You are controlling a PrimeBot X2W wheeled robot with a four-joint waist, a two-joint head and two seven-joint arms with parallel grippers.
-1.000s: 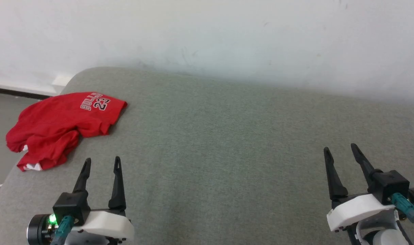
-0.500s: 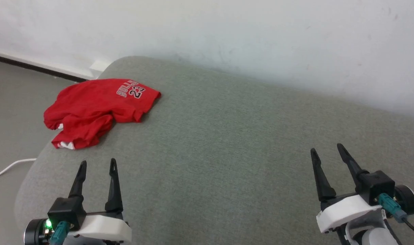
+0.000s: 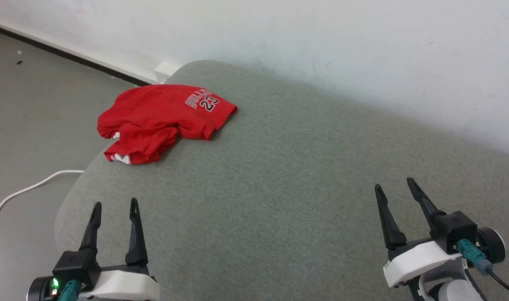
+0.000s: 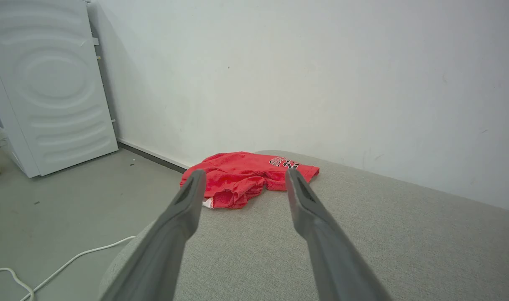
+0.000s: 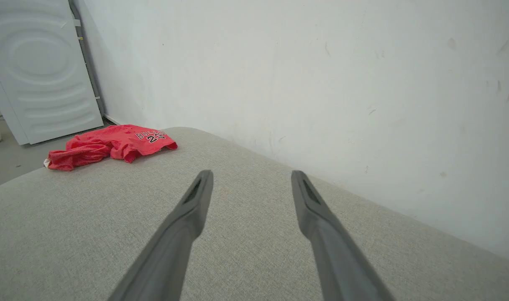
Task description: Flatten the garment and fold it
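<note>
The garment [image 3: 160,119] is a crumpled red piece with white "BULLS 23" lettering, lying bunched at the far left corner of the grey padded surface [image 3: 287,175]. A white edge shows at its near end. My left gripper [image 3: 115,205] stands open above the near left of the surface, well short of the garment. Far off at the lower right, my right gripper [image 3: 394,184] is open too, with nothing between its fingers. In the left wrist view the garment [image 4: 241,177] lies straight ahead between the fingers; in the right wrist view the garment [image 5: 108,144] sits far to the left.
A white wall [image 3: 321,42] runs behind the surface. The grey floor [image 3: 32,104] lies to the left, with a white cable [image 3: 28,190] on it. A white appliance [image 4: 49,83] stands by the wall, and the surface's rounded left edge [image 3: 70,196] is close to my left gripper.
The head camera has turned left, so the garment sits further right and higher in view and more floor shows. Both grippers stay open and the garment lies as before.
</note>
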